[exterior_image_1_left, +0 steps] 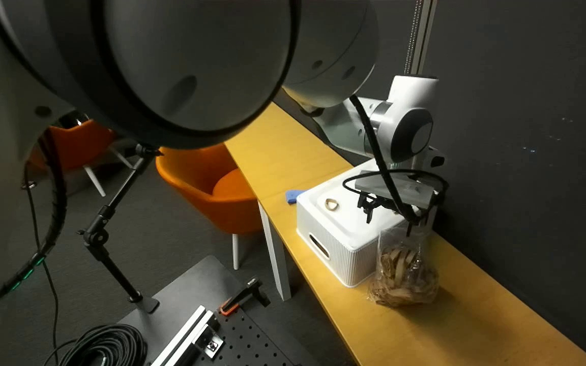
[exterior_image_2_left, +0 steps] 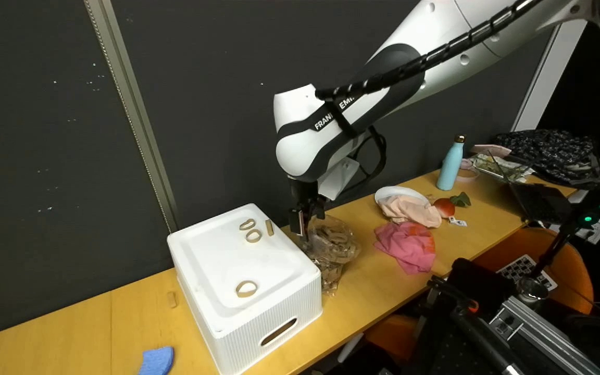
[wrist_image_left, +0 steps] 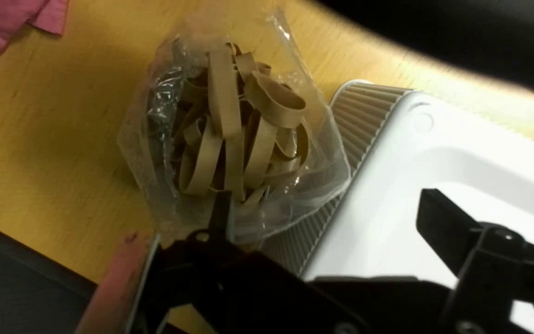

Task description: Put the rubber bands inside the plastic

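The plastic [wrist_image_left: 306, 197] is a clear crinkly bag standing upright on the table against the white box's side. Many tan rubber bands [wrist_image_left: 223, 102] fill it. Several loose bands lie outside: one rubber band [exterior_image_2_left: 246, 288] near the box's front rim, another rubber band [exterior_image_2_left: 253, 236] beside two more farther back, and a rubber band [exterior_image_2_left: 172, 299] on the table. My gripper [wrist_image_left: 329, 204] is open with wide-apart fingers and nothing held between them. Its left finger [wrist_image_left: 220, 213] overlaps the bag's edge in the wrist view, while the right one is over the box; touching cannot be told.
The white box [exterior_image_2_left: 216, 260] with a recessed top stands on the wooden table [exterior_image_2_left: 97, 317]. A blue cloth or sponge [exterior_image_2_left: 157, 360] lies by it. Beyond the bag are a pink cloth [exterior_image_2_left: 408, 245], a white plate [exterior_image_2_left: 396, 191] and a blue bottle [exterior_image_2_left: 451, 164]. A dark wall is behind.
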